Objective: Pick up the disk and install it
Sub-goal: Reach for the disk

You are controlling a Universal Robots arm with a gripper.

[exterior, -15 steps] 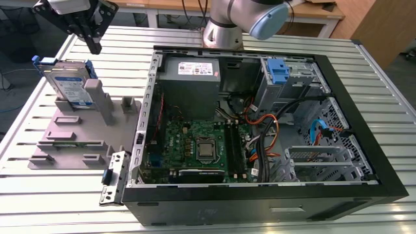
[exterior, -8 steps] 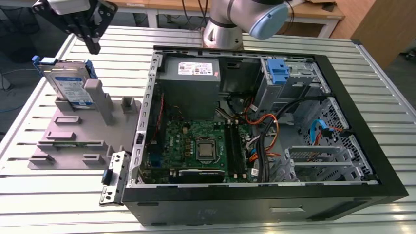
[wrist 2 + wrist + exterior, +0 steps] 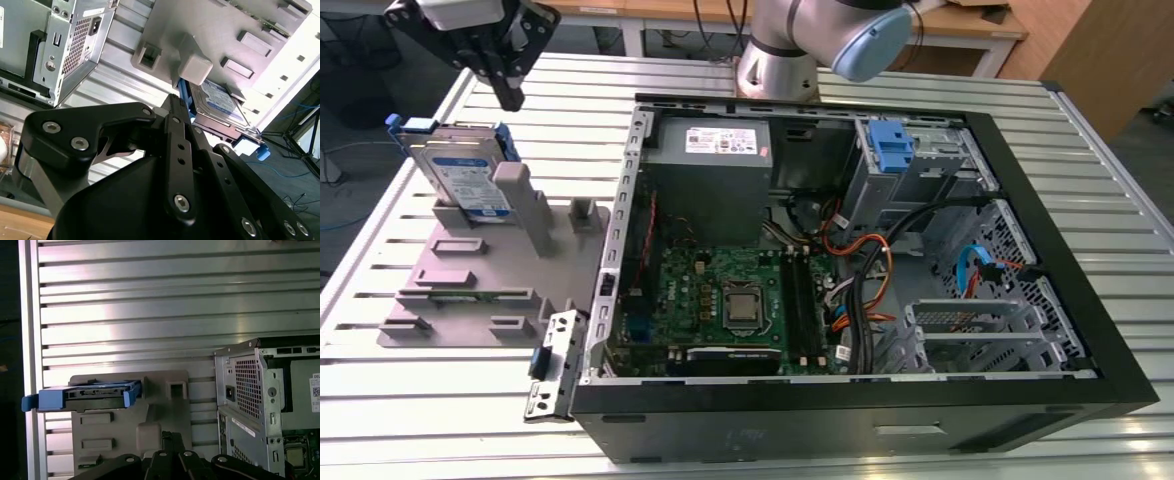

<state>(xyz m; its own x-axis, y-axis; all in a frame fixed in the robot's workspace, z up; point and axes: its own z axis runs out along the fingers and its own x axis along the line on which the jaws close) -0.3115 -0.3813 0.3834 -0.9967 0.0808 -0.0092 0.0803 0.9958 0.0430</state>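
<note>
So the gripper [image 3: 511, 98] hangs just above the disk [image 3: 458, 165], not touching it. The fingers look pinched together with nothing between them.

The disk stands on edge in a slot at the far end of the grey fixture [image 3: 480, 262], which sits on the exterior view's left of the open computer case [image 3: 1047, 205].

The exterior view is the one that gets you inside the case: motherboard [image 3: 727, 295], power supply [image 3: 718, 142] and a blue latch [image 3: 890, 147] up by the drive bay.

The wrist views show the case [image 3: 250, 390] from its vented rear panel instead. In the first wrist view the disk [image 3: 95, 394] is edge-on, with its blue rails poking out past the fixture [image 3: 112, 432] toward the table edge. The gripper's [image 3: 170, 436] tips sit near a small grey block. The second wrist view catches the disk's [image 3: 220, 102] label face, half tucked behind a grey post of the fixture [image 3: 240, 20], with the gripper [image 3: 174, 100] close by.

Room-wise, there's bare slatted table [image 3: 400, 410] beyond the fixture in the first wrist view. The fixture's other side runs close along the case wall.
</note>
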